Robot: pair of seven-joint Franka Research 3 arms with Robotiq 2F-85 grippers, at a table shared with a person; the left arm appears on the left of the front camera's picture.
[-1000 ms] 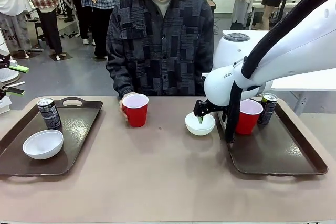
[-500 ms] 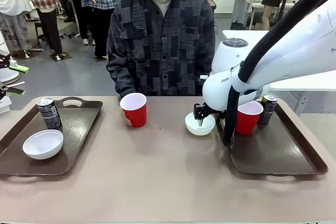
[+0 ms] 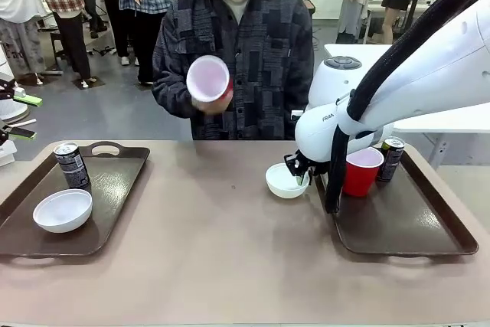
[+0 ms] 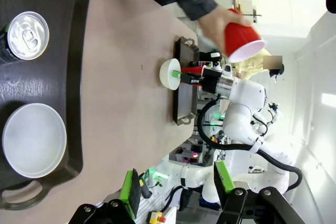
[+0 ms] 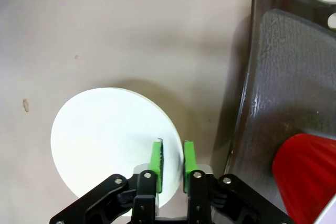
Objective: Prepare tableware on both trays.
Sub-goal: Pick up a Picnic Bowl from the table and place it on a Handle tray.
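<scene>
- The bowl [image 3: 285,180] looks like light, stiff plastic with a smooth, slippery glaze; it should not break easily, but it can swing or slide out of a thin pinch
- The best place to take it is the rim, one finger inside and one outside, and the right gripper [image 3: 298,176] has it exactly so: the green pads are clenched on the rim at the side nearest to the right tray [image 3: 429,246]
- The bowl is on the table [image 3: 230,258], just beside the left edge of this tray; I cannot tell if it rests there or is a little lifted
- The right arm reaches down from the right side, wrist bent so that the fingers point almost straight down
- On the right tray there are already a red cup [image 3: 361,170] and a can [image 3: 392,157]; I judge the bowl only needs a short carry over the raised rim, kept level
- The left gripper [image 4: 173,182] hangs spread apart and empty above the left tray [image 3: 115,212]
- The person's hand [image 3: 208,103] holds the other red cup [image 3: 208,79] tilted in the air
</scene>
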